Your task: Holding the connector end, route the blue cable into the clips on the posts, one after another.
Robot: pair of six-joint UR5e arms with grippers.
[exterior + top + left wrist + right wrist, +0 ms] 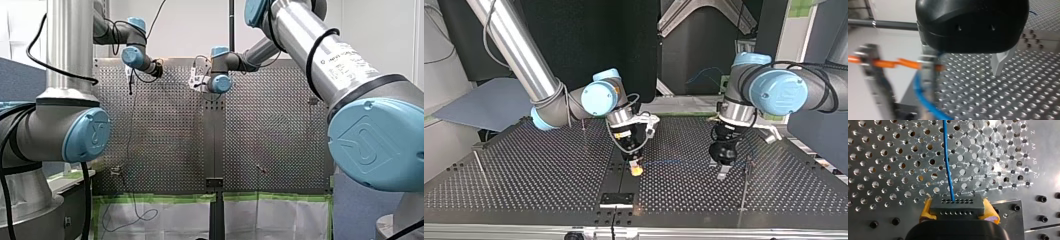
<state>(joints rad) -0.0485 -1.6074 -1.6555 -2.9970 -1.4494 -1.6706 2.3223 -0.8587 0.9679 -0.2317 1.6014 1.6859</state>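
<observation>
straight blue cable (948, 165) enters the dark connector (956, 206).

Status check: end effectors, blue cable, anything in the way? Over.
Right end effector shut on connector. Left end effector open, blue cable stretched between them. Thin post close beside left end effector; whether the cable is in its clip is unclear.

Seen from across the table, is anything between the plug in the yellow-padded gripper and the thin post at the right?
Yes. In the top view my left gripper stands between the connector, held by my right gripper, and that post, right where the blue cable runs.
</observation>
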